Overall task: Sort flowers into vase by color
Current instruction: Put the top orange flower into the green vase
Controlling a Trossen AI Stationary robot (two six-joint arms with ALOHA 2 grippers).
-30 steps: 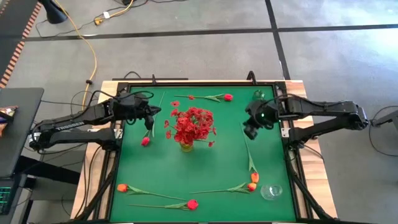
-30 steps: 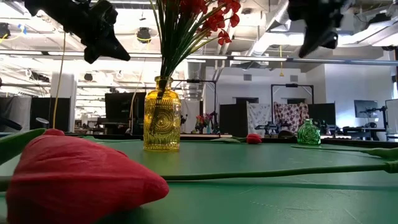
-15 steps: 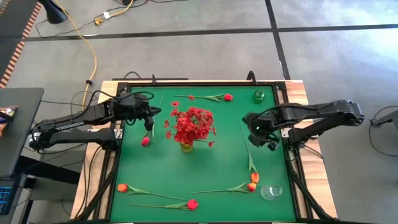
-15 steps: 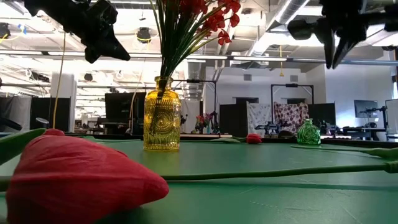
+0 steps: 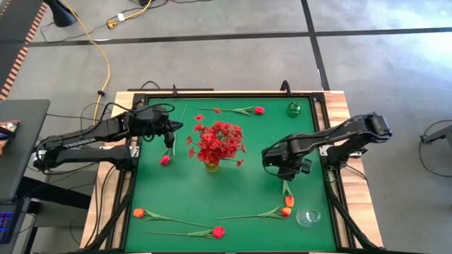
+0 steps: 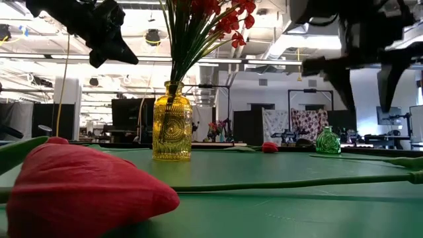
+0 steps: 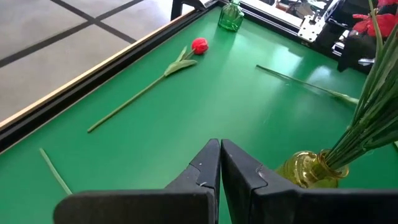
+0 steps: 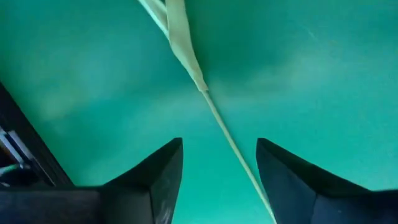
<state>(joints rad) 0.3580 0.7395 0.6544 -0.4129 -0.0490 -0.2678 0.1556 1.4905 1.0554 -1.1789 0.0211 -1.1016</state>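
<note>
The flat green felt-like table top (image 5: 233, 190) is framed by a black metal rail and fills the middle of the high view. Near its centre stands a squat yellow embossed glass vase (image 6: 172, 122) with a narrow neck, packed with bushy red many-blossom sprigs (image 5: 217, 141) on thin green stems.

The left gripper (image 5: 169, 132), dark and angular, hangs over the table's left side beside the sprigs; its two fingers (image 7: 239, 177) press flat together with nothing between them. Just near it a red-pink bud (image 5: 164, 160) lies on the mat.

The right gripper (image 5: 282, 167) is over the right half of the table, its jaws spread wide with a thin green stem and narrow leaf (image 8: 186, 53) of an orange tulip-like bud (image 5: 289, 202) lying on the mat between them, not gripped.

A red-pink tulip-like flower (image 5: 258, 110) lies along the far edge, next to a small round green glass vase (image 5: 294, 109) at the far right corner. Along the near edge lie more orange flowers (image 5: 138, 212) and a red one (image 5: 218, 231), beside a clear glass vase (image 5: 308, 216) at the near right corner.
</note>
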